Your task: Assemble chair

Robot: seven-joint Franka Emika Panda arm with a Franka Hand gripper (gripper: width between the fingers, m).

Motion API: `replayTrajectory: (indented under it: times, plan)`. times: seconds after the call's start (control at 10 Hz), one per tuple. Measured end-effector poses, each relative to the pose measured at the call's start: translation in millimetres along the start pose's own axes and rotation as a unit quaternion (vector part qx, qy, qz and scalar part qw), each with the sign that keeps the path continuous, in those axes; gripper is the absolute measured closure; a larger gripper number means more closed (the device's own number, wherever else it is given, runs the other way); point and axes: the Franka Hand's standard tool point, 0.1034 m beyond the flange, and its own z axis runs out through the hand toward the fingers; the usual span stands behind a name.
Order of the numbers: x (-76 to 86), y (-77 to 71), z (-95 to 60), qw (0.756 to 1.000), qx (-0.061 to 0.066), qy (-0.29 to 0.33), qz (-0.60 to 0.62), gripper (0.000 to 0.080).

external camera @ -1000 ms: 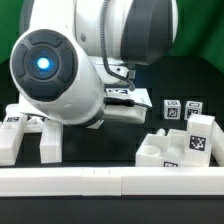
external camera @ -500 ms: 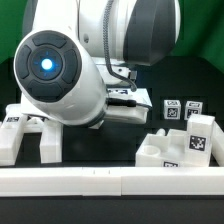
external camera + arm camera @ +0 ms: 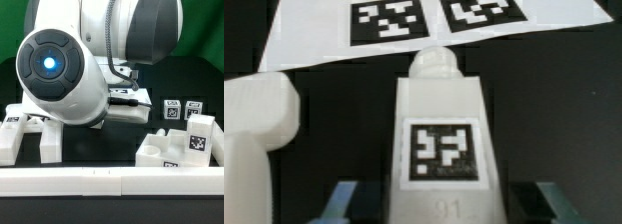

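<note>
Nothing much has shifted since a second ago: the arm sits where it was and hides the gripper from outside. At the wrist we see the gripper closed narrow around a tagged leg, which lies on the table, tip by the marker board. We judge the grasp made; next calls for a straight lift, clear of the neighbouring part.
</note>
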Motion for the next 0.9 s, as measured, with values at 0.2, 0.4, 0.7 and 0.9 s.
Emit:
replayTrajectory:
  times: [0.2, 0.4, 0.7, 0.9]
  plan:
    - [-17.6, -22.1, -19.6, 1.000, 0.000, -0.010, 0.030, 0.0511]
    - [-42.4, -30.3, -46.8, 0.999, 0.002, -0.009, 0.031, 0.0510]
    - [-35.8, -22.8, -52.1, 1.000, 0.007, 0.017, 0.020, 0.0509]
    - [-22.8, -26.7, -65.7, 0.995, 0.011, 0.097, 0.017, 0.0509]
